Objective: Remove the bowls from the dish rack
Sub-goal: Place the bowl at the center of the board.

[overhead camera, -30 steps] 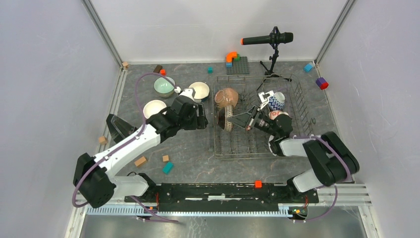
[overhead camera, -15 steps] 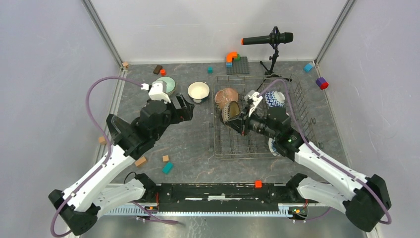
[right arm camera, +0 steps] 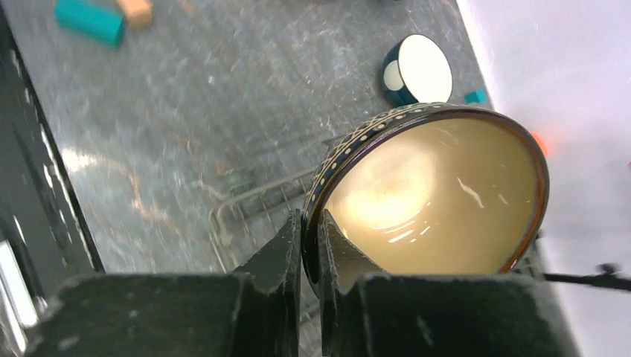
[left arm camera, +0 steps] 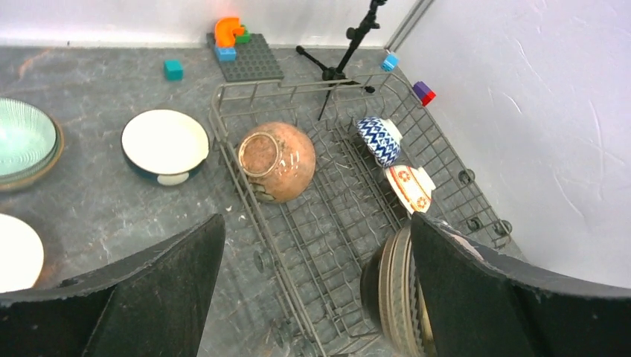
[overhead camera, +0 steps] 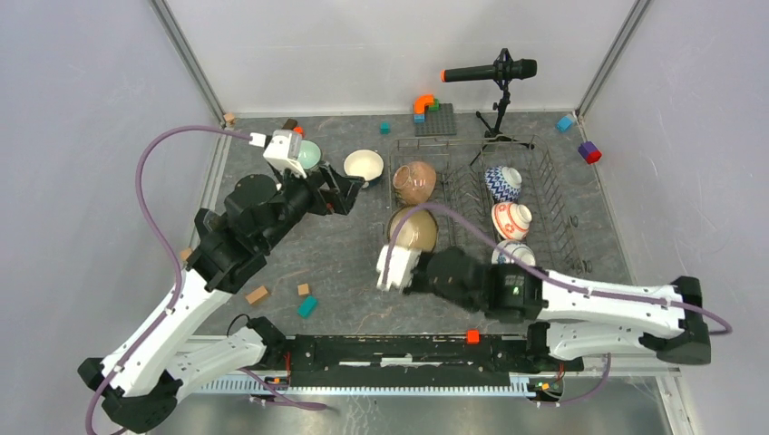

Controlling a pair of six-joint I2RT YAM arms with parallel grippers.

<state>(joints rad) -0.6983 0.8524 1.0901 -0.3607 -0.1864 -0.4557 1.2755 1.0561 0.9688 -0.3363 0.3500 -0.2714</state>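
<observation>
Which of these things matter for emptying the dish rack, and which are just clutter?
Job: dish rack; dark striped bowl, pinched by the right gripper; brown speckled bowl, zigzag bowl and red-white bowl in the rack; pale green bowl and cream bowl outside it.
Lying about: microphone, studded plate, teal block, wooden block.

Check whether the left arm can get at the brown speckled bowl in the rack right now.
Probably yes: the left end effector hangs open just outside the dish rack, and the brown speckled bowl sits in its far left corner with nothing between them.
</observation>
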